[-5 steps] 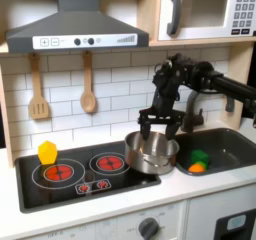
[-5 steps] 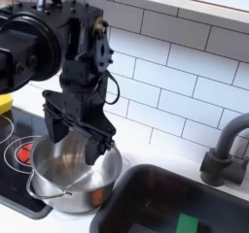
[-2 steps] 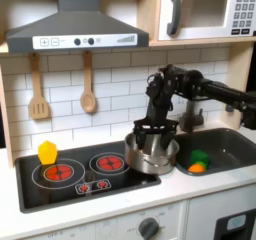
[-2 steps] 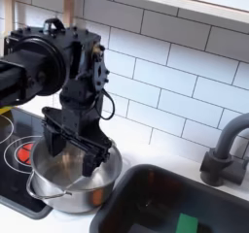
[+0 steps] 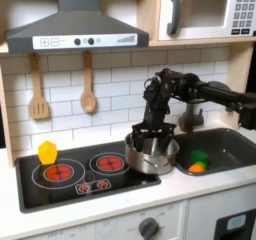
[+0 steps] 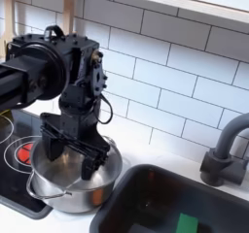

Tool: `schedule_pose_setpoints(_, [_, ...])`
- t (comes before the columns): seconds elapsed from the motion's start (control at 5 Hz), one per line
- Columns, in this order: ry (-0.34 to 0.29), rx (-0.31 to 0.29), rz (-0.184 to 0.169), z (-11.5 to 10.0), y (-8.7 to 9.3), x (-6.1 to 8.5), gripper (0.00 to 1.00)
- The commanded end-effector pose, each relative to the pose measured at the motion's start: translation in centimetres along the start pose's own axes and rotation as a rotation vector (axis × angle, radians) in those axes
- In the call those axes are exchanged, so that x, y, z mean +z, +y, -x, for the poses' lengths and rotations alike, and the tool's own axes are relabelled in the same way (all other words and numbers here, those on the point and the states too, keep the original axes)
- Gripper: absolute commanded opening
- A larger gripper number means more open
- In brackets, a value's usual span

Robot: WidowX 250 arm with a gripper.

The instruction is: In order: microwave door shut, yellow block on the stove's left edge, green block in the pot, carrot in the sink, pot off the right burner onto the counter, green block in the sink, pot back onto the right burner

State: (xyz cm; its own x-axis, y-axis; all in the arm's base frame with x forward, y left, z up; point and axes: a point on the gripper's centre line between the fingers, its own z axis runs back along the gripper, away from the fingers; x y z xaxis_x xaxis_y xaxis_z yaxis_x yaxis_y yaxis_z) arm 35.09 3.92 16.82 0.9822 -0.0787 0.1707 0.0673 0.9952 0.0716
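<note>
The steel pot stands at the stove's right edge, to the right of the right burner in the first exterior view. My gripper is open and low at the pot, its fingers spread inside it, below the rim. The yellow block rests on the stove's left edge in the first exterior view. In the sink lie the green block and the orange carrot. The microwave door is shut.
In the first exterior view, a wooden spatula and spoon hang on the tiled wall under the range hood. A grey faucet rises behind the sink. The left burner is bare.
My arm has swung a little left and lowered, bringing the open fingers down inside the pot. The pot and the blocks have not visibly moved.
</note>
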Motion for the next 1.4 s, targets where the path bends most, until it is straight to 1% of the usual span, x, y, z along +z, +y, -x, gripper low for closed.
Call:
schedule_pose_setpoints(0.0, [0.013, 0.018, -0.011, 1.0, 1.7, 0.1, 1.00])
schedule_pose_setpoints(0.2, [0.024, 0.018, -0.010, 1.2, 2.5, -0.4, 1.00])
schedule_pose_setpoints(0.4, [0.020, 0.021, -0.015, 1.3, 3.5, -0.3, 1.00])
schedule_pose_setpoints(0.6, [0.023, 0.029, -0.019, 1.5, 4.2, -0.4, 1.00])
schedule_pose_setpoints(1.0, [0.016, 0.034, -0.018, 1.3, 5.2, -0.7, 1.00])
schedule_pose_setpoints(1.2, [0.001, 0.036, -0.029, 1.2, 6.0, -0.3, 1.00])
